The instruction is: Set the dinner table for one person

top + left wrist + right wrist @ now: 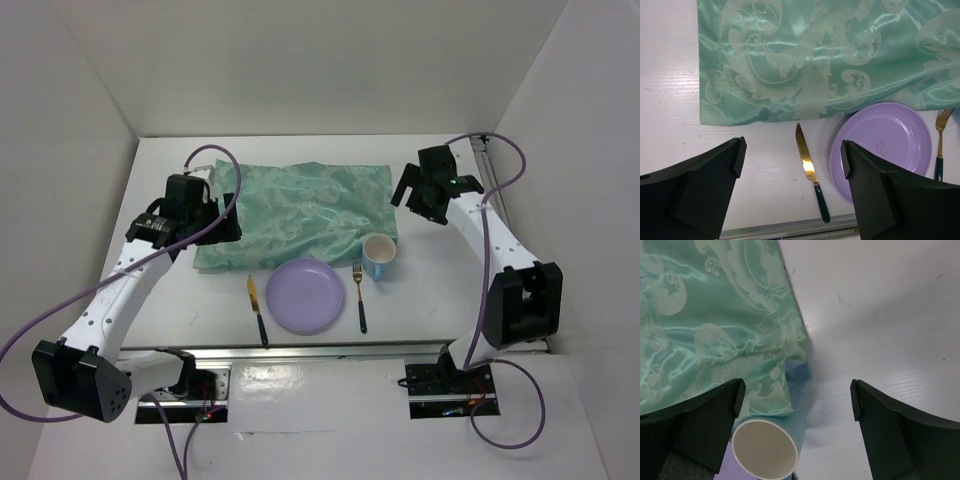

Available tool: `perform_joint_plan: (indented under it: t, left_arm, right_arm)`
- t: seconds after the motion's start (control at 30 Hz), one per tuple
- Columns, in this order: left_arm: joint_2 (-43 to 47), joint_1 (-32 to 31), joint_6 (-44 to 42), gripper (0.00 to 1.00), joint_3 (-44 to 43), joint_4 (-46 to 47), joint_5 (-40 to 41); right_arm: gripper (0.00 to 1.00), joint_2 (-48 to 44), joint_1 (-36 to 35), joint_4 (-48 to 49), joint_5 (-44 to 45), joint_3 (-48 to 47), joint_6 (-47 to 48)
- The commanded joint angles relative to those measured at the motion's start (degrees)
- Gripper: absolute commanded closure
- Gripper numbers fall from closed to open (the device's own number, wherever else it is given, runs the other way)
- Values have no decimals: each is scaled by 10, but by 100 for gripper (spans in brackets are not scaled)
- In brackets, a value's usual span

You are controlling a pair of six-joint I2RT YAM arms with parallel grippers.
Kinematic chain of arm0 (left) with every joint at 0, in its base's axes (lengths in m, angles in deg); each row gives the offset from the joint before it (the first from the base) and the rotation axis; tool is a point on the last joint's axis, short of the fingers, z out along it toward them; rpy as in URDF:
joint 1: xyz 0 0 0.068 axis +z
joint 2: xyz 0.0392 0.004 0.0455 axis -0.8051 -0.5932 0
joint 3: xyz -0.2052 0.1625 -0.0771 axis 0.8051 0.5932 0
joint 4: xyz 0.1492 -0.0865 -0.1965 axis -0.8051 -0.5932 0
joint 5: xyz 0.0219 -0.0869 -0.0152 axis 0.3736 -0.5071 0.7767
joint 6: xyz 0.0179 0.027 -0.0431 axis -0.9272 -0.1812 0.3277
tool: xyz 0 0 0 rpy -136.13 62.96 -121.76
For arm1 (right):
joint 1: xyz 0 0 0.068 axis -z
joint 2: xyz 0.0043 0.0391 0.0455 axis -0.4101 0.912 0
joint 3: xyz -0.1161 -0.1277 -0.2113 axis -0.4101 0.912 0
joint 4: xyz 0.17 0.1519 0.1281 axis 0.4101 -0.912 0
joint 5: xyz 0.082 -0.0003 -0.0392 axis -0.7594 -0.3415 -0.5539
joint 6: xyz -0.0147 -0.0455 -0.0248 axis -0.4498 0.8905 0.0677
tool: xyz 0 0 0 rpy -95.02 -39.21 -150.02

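Along near edge of table (440, 300): purple plate (305, 295) between knife (257, 310) and fork (359, 296); blue cup (379, 256), white inside, by cloth (300, 215). Fingers apart on left gripper (792, 150) and right gripper (797, 390).

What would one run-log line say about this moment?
left pincer: open, empty | right pincer: open, empty | purple plate, knife, fork, cup: on dinner table beside teal mat
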Motion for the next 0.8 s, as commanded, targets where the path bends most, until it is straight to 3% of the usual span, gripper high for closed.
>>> perform_joint_plan:
  t: [0.0, 0.2, 0.3, 0.5, 0.57, 0.67, 0.77]
  left_arm:
    - [11, -2, 2, 5, -13, 1, 6]
    - [6, -2, 21, 0, -13, -13, 42]
    - [-8, -2, 26, 0, -24, -18, 36]
    - [-8, -2, 26, 0, -29, -13, 30]
    - [-8, -2, 26, 0, -34, -13, 25]
    - [-18, -2, 26, 1, -34, -13, 20]
    - [-23, -2, 26, 4, -40, -13, 14]
  right_arm:
    - [0, -41, -5, 5, -8, 13, -9]
    - [0, -72, -5, 20, -13, 22, 14]
    - [1, -93, -5, 28, -61, 30, 37]
    - [27, -126, -5, -9, -140, 62, 47]
    - [27, -140, -5, -9, -148, 91, 33]
    - [15, -161, -5, 10, -154, 133, 27]
    - [15, -145, -5, -4, -171, 140, 46]
